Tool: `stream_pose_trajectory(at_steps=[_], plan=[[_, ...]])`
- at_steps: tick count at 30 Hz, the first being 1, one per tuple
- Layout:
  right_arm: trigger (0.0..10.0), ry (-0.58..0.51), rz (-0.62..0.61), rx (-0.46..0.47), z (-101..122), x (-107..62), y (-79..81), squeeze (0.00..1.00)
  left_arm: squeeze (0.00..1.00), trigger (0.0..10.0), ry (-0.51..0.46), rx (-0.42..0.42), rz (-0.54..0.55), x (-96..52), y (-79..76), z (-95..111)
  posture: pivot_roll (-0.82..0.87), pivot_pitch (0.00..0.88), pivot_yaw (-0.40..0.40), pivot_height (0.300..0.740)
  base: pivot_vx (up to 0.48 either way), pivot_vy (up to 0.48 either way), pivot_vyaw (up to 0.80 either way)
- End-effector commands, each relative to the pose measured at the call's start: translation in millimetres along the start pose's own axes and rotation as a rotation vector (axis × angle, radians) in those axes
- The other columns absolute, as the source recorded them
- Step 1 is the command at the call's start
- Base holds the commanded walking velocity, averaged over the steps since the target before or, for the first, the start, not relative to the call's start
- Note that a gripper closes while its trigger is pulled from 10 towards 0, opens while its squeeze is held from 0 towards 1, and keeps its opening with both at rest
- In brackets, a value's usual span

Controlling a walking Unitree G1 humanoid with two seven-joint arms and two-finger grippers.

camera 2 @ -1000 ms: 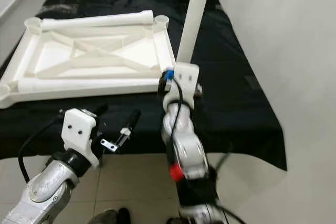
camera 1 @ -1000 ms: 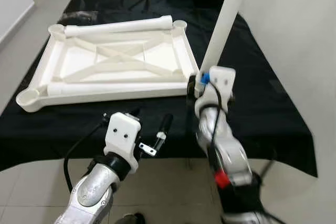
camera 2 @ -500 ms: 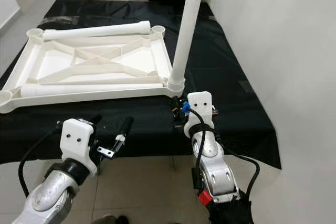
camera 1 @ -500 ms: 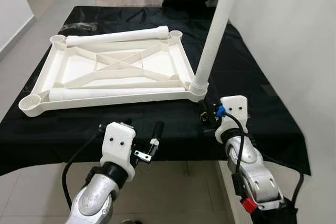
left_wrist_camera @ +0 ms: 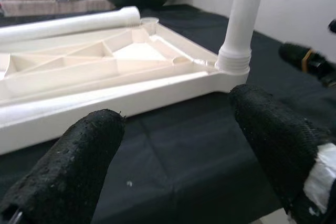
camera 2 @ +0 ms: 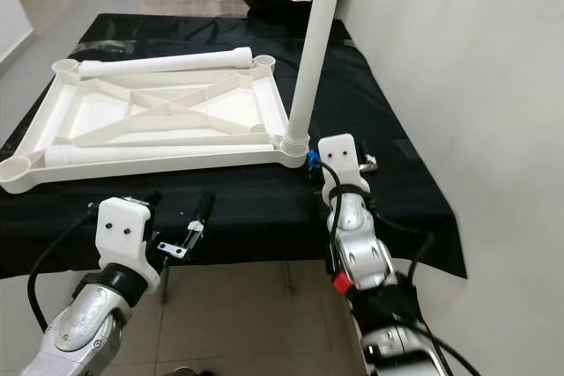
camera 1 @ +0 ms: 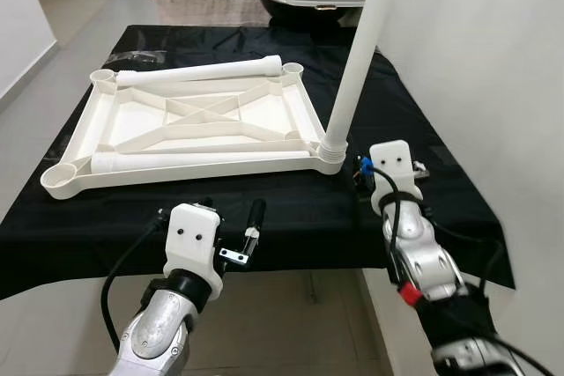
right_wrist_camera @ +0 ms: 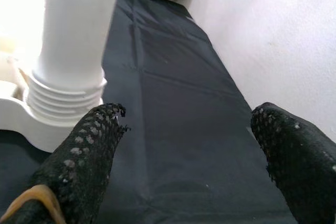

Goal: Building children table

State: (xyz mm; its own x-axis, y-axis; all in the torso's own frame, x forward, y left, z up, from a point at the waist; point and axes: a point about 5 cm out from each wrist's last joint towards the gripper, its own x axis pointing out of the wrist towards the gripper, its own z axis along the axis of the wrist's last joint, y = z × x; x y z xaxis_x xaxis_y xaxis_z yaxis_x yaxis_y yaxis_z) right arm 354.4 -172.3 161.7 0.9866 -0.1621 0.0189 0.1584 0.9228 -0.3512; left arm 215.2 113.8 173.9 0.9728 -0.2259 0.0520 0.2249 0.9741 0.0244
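Left eye view: black tablecloth (camera 1: 264, 204) beside white wall (camera 1: 476, 50); tiled floor (camera 1: 79, 19)

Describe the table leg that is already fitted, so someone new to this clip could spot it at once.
On the black-draped table lies a white tabletop frame, upside down. At its near corner on the robot's right, next to the open right gripper, one white leg stands upright in its socket. The two other legs lie flat on the frame.
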Motion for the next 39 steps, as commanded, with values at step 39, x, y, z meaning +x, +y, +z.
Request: stream_pose_trajectory(at_steps=[39], plan=[[10.0, -0.006, -0.093, 0.172, 23, 53.6, -21.9, 0.00, 0.00, 10.0, -0.076, -0.001, -0.085, -12.4, -23.7, 48, 0.20, 0.339, -0.006, 0.740, 0.000, 0.000, 0.00]])
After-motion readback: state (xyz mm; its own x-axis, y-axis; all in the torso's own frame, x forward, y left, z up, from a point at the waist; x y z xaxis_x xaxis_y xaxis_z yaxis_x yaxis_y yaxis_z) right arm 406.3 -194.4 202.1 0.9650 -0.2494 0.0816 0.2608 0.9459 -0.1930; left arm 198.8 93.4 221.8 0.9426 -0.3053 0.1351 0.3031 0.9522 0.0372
